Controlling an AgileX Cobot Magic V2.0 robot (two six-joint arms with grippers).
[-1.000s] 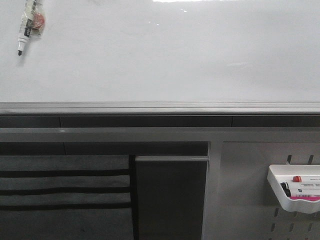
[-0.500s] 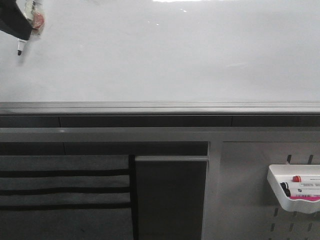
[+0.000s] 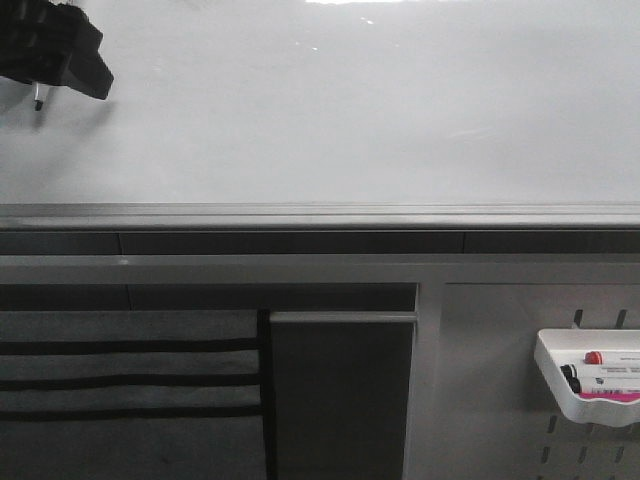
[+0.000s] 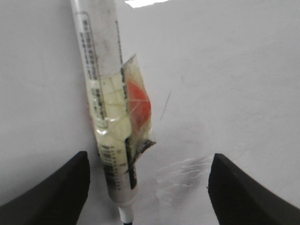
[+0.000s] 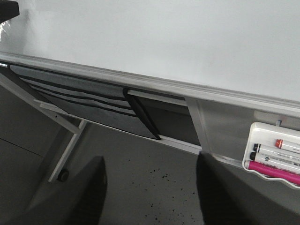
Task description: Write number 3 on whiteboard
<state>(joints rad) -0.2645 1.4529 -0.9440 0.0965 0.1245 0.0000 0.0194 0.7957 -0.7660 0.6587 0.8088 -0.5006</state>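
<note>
Right gripper [image 5: 150,197]: low, near floor side, jaws spread apart, nothing between, well away from board. Left gripper [image 4: 147,187]: jaws wide apart, you see marker [image 4: 105,117] between them, not yet clamped. Marker is taped against whiteboard [image 3: 350,100], upper left corner, tip pointing down. Whiteboard is bare, no number 3 drawn yet. Task is at very start, I judge: you must grasp marker first, then all writing remains.

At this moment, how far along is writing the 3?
Nothing is written: the whiteboard shows no 3. In hand: the left gripper is at the marker hanging on the board, jaws open either side of it, not gripping. Left: grasp the marker and write. The right gripper is open and idle.
</note>
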